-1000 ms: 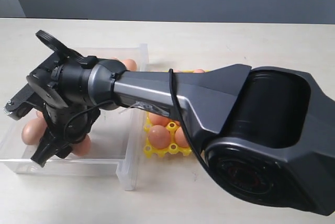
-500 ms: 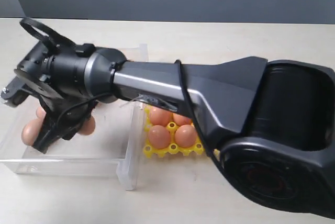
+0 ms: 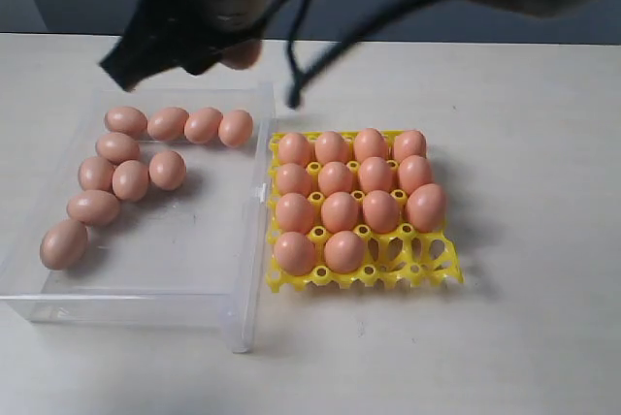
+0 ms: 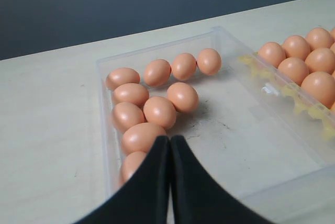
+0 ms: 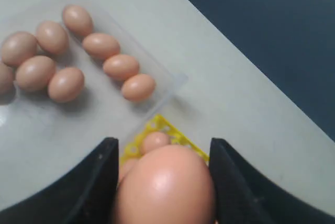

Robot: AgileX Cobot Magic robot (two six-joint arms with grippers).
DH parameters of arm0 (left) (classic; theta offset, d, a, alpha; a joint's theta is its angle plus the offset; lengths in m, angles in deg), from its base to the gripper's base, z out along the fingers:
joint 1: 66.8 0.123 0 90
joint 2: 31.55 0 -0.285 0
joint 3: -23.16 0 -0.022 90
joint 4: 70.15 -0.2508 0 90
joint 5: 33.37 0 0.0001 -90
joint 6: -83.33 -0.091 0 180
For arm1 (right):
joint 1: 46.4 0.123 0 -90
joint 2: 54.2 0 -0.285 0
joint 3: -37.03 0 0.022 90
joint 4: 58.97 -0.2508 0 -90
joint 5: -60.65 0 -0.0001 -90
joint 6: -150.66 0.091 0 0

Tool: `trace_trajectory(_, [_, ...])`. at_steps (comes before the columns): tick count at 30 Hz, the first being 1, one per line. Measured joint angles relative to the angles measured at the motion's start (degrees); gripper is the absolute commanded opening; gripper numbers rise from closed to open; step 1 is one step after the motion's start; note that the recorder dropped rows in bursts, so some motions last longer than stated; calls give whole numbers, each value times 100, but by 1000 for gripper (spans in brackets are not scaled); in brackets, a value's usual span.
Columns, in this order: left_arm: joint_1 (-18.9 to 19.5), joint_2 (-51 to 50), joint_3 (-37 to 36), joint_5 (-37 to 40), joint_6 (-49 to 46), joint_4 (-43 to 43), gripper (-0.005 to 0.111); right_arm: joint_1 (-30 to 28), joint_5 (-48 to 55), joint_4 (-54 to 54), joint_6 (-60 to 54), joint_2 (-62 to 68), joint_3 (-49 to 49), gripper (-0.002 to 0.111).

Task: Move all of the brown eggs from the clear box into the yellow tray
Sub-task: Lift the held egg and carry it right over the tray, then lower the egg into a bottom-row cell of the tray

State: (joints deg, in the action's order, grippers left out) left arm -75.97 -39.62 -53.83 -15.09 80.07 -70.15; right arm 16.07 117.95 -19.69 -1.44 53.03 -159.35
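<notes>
The pale surface [image 3: 543, 357] carries the clear box [image 3: 194, 250], with the yellow tray [image 3: 427, 262] just beside it. Only the exterior view shows the whole tray: fourteen brown eggs [image 3: 337, 211] are seated and two corner cups are bare. Ten more lie in the box. There my right arm [image 3: 165, 17] is a dark blur, and the pinkish patch under it is probably my egg. The right wrist view settles it: my right pincer [image 5: 163, 153] clamps one egg [image 5: 165, 187], with the box and a tray corner below. My left pincer [image 4: 169, 141], seen only by its own camera, is pressed together short of the box.
</notes>
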Motion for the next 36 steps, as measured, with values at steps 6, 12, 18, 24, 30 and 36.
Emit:
trace_trajectory(6, [0, 0, 0, 0, 0, 0, 0, 0, -1001, 1581, 3146, -1853, 3604, 0])
trace_trajectory(12, [0, 0, 0, 0, 0, 0, 0, 0, -1875, 4031, 7004, -2394, 5825, 0])
trace_trajectory(18, [0, 0, 0, 0, 0, 0, 0, 0, -1999, 5629, 9114, -2420, 6890, 0])
trace_trajectory(24, [0, 0, 0, 0, 0, 0, 0, -303, -2030, 5950, 9142, -2383, 6943, 0])
trace_trajectory(30, [0, 0, 0, 0, 0, 0, 0, -1145, -2941, 5965, 9142, -1782, 6789, -1])
trace_trajectory(36, [0, 0, 0, 0, 0, 0, 0, -1374, -3879, 5975, 8917, -1255, 6267, -1])
